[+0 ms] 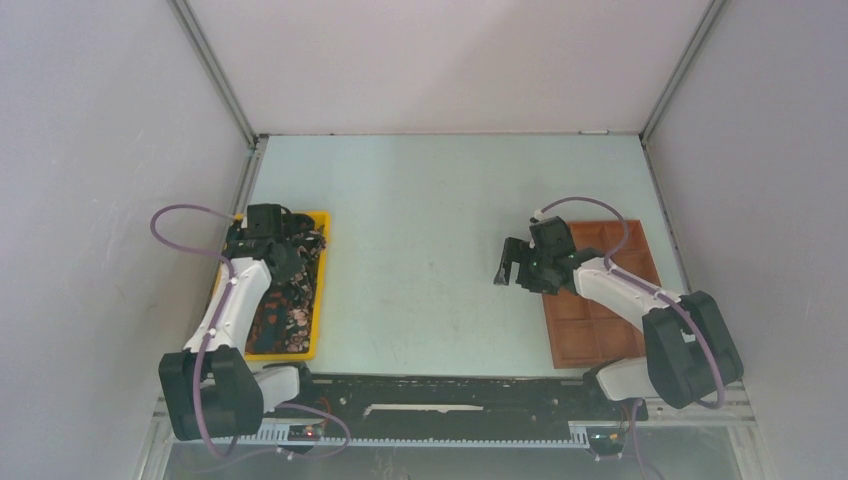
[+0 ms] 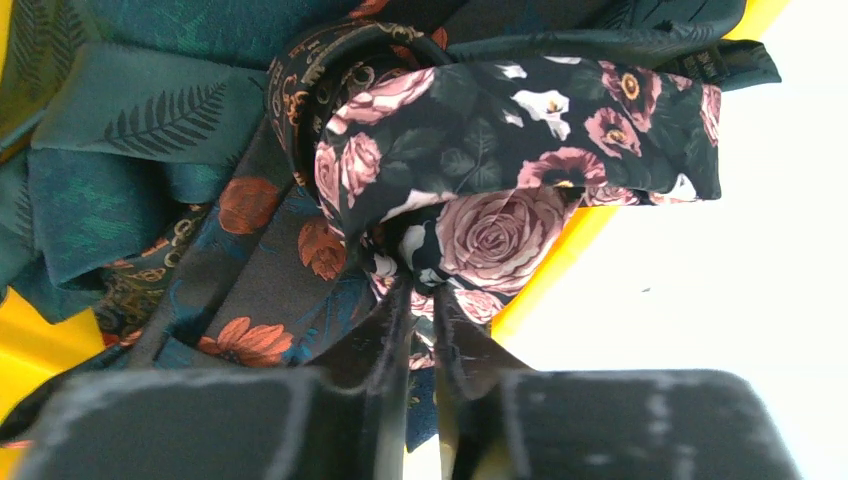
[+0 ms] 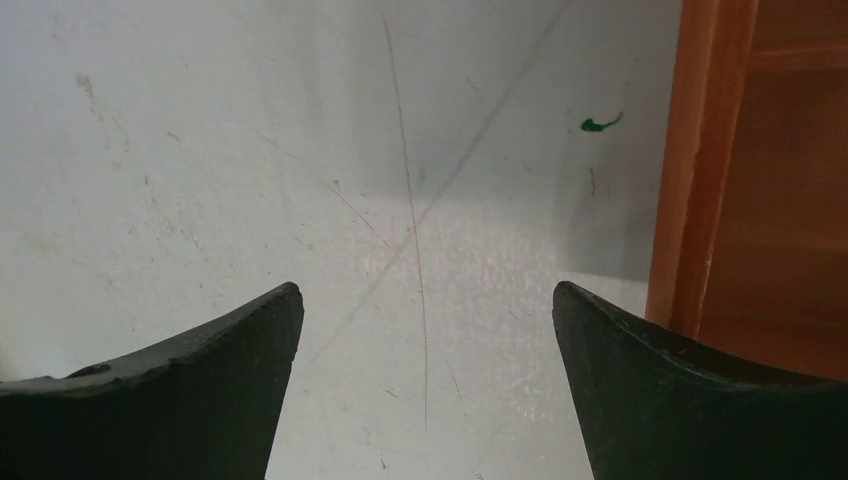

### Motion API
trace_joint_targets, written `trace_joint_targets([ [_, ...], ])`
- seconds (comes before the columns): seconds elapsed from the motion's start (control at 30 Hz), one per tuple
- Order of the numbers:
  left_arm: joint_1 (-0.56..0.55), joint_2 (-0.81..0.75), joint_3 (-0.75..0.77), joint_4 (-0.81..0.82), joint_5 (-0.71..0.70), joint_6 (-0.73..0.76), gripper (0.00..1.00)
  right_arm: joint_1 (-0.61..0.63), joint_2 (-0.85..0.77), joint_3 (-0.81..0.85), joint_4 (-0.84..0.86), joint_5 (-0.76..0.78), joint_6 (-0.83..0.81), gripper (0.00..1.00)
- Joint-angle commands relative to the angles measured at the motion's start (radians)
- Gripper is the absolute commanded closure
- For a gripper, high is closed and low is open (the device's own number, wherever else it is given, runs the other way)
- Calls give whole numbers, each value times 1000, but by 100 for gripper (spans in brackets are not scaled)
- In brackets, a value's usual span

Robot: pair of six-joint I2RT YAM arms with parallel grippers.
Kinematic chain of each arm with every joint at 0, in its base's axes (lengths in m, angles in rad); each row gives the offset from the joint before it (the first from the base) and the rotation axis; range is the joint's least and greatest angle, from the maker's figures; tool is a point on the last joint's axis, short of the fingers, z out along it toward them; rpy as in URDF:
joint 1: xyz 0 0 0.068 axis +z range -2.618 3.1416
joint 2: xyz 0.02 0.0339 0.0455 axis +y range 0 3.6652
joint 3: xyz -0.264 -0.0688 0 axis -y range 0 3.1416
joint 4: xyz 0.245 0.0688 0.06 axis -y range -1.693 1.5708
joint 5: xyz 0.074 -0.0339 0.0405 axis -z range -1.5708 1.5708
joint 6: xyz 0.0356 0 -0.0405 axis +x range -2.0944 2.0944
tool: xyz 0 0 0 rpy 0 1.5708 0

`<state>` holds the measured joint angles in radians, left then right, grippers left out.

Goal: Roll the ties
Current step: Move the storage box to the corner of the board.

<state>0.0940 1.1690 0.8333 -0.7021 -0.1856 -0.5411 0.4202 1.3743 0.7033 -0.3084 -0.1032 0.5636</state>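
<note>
A rose-printed tie [image 2: 520, 190] is clamped by the left gripper [image 2: 422, 305], other ties [image 2: 120, 170] crowded at nine o'clock; the right gripper [image 3: 425, 305] is spread wide, wooden tray [image 3: 770, 200] at three o'clock.

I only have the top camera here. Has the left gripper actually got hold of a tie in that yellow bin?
Observer: Yes. The left gripper is pinched on a rose-print tie at the top of the pile.
Operator: Other ties under it?
Observer: A teal fern-print tie and a dark orange-flowered tie.
Operator: And the right gripper?
Observer: The right gripper is wide open and empty over the table, with the wooden tray edge beside it.
</note>
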Motion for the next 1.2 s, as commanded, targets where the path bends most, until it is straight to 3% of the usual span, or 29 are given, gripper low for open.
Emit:
trace_joint_targets([
  [0.0, 7, -25, -3, 29, 10, 0, 89, -46, -20, -28, 18, 29, 63, 2],
  [0.07, 8, -35, -6, 30, 8, -1, 100, -83, -21, -42, 15, 44, 72, 3],
  [0.33, 9, -97, -6, 8, -9, -3, 100, -252, -26, -60, -24, 129, 69, 3],
  [0.37, 9, -104, -5, 3, -18, -5, 96, -275, -24, -61, -21, 126, 63, 3],
  [0.4, 9, -108, -3, 0, -29, -4, 86, -296, -24, -61, -20, 122, 55, 3],
  [0.47, 8, -117, -1, -4, -47, -2, 50, -336, -24, -61, -20, 122, 49, 3],
  [0.53, 8, -121, 9, -10, -64, 5, 21, -364, -28, -61, -18, 116, 48, 3],
  [0.6, 8, -118, 27, -19, -91, 14, 5, -367, -35, -61, -4, 99, 41, 4],
  [0.63, 9, -112, 38, -27, -103, 24, 1, -366, -34, -61, 2, 80, 38, 4],
  [1.03, 9, 100, 127, -36, -58, 130, 2, -365, -25, -61, 18, 48, 24, 4],
  [1.1, 10, 105, 126, -32, -57, 131, 9, -365, -24, -61, 20, 45, 24, 4],
  [1.17, 10, 105, 124, -33, -62, 129, 23, -365, -24, -61, 21, 44, 24, 4],
])
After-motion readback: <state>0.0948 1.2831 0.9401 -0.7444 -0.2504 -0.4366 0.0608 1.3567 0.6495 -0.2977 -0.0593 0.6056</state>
